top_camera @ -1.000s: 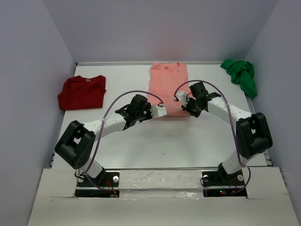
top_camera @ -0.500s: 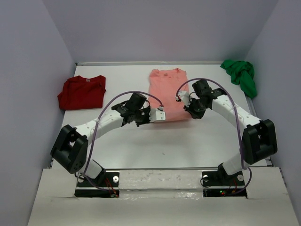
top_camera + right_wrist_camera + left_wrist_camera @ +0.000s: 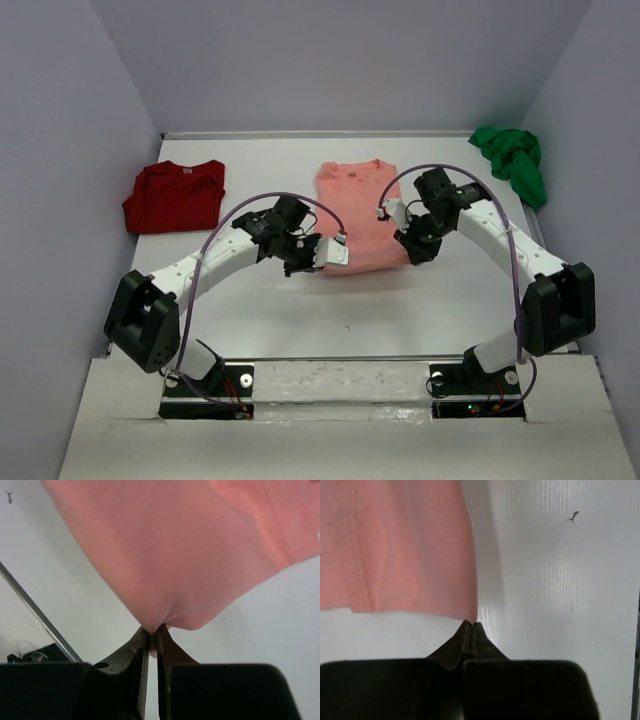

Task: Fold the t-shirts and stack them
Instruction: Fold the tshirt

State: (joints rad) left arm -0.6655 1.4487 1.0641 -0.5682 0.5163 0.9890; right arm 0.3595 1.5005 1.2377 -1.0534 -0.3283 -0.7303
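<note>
**Salmon-pink t-shirt (image 3: 357, 200): corner may slip**

It is held mid-way across the bench (image 3: 300, 310) by its near hem. The left claw (image 3: 471, 626) is pinched on the bare corner tip, the right claw (image 3: 152, 630) on bunched cloth. The corner could be pulled free by uneven tension.

left pincer (image 3: 471, 626) and right pincer (image 3: 152, 628) both clamped closed, angled toward each other

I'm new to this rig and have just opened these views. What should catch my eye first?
The salmon-pink t-shirt in the middle of the table stands out first, pinched at its near corners by the left gripper and the right gripper. Off to the sides, the dark red t-shirt lies flat at the far left, and the bright green t-shirt sits crumpled in the far right corner.
</note>
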